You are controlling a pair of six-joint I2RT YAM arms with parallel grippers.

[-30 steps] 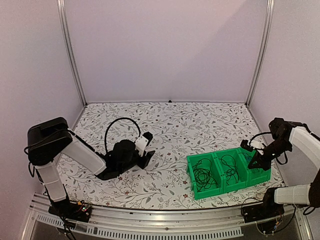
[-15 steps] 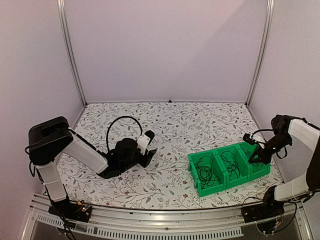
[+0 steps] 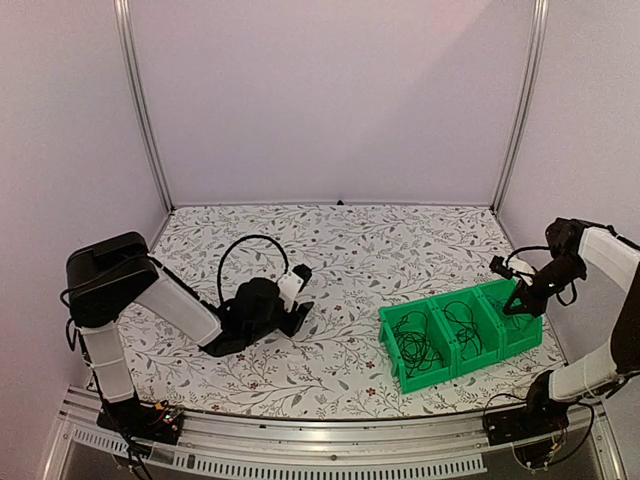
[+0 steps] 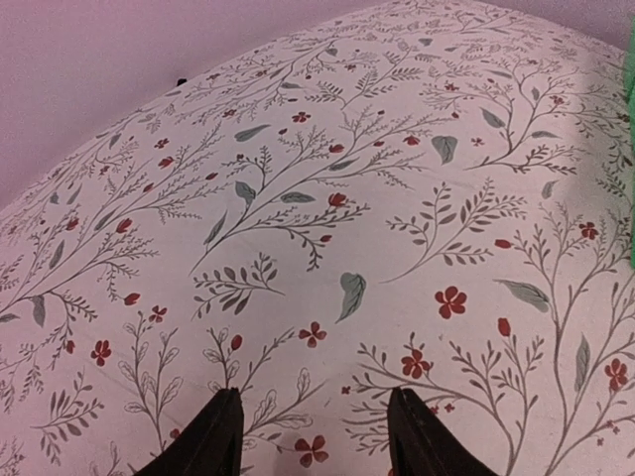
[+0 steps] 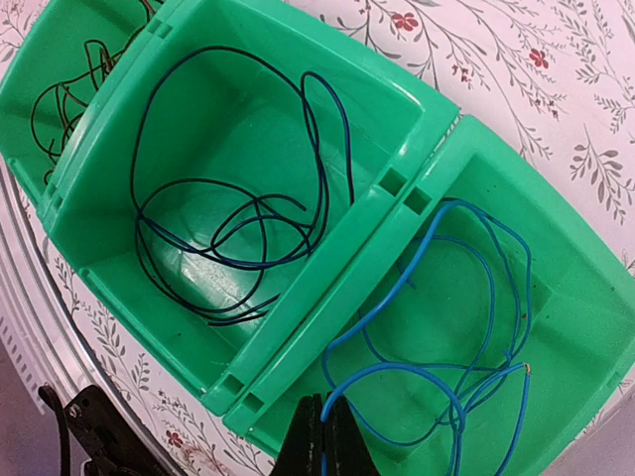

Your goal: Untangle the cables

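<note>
The right tool, fingers together, pinches the blue cable in the green bin's end compartment near the worktop's right near corner. Black cables lie in the other 2 compartments. The left tool hangs low over the worktop's left half, fingers apart.

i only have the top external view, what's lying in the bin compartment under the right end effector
Observer: A blue cable, loosely looped in that end compartment of the green bin.
Operator: is the right end effector holding it
Observer: The right end effector is shut and a blue strand runs right at its tips. I cannot tell whether the strand is pinched.
Operator: and the left one
Observer: The left end effector is open over bare tabletop, with nothing between its jaws.
</note>
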